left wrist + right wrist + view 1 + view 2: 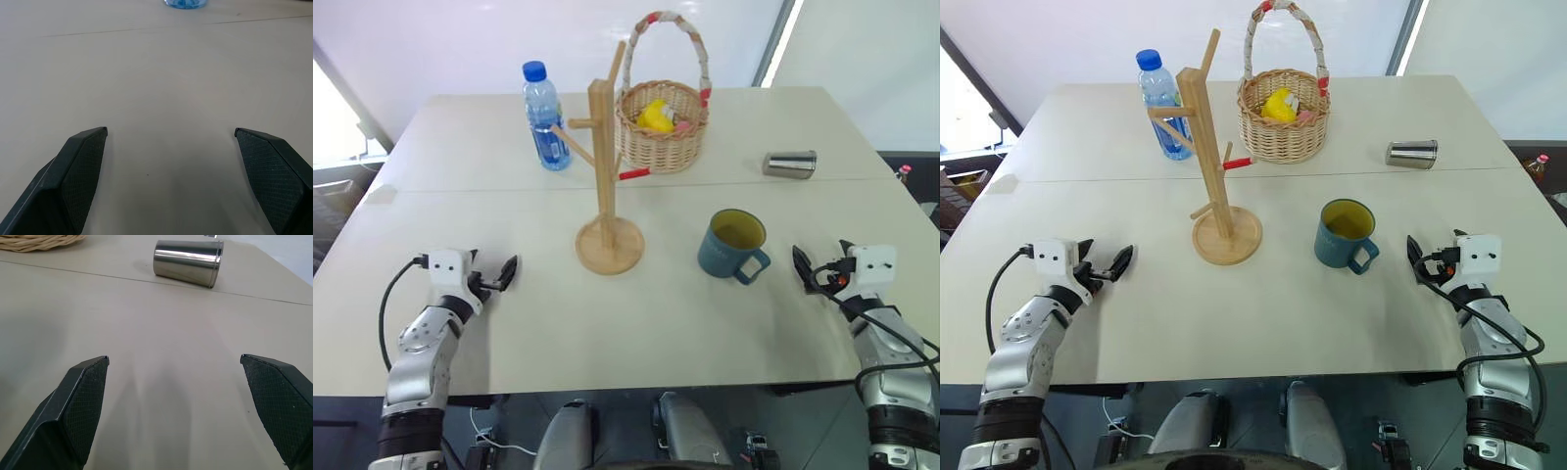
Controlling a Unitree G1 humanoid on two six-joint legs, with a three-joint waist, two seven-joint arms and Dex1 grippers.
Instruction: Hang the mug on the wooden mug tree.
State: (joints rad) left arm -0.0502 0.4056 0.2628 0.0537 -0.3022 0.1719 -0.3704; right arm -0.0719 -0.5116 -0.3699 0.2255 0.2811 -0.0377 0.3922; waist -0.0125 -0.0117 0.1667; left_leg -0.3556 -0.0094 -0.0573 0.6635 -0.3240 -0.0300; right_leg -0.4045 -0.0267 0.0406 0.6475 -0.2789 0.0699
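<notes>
The dusty-blue mug (732, 245) stands upright on the table right of centre, its yellow-green inside showing and its loop handle turned toward the near right. The wooden mug tree (605, 196) stands at the middle of the table, a square post with angled pegs on a round disc base, just left of the mug. My right gripper (818, 264) hovers low over the table a short way right of the mug, open with nothing between its fingers (83, 401). My left gripper (501, 276) sits near the front left, well left of the tree's base, open and empty.
A blue-capped water bottle (544, 117) stands behind the tree on the left. A wicker basket (661, 122) with a yellow item inside is at the back centre. A shiny metal cup (188, 262) lies on its side at the far right. A seam crosses the table.
</notes>
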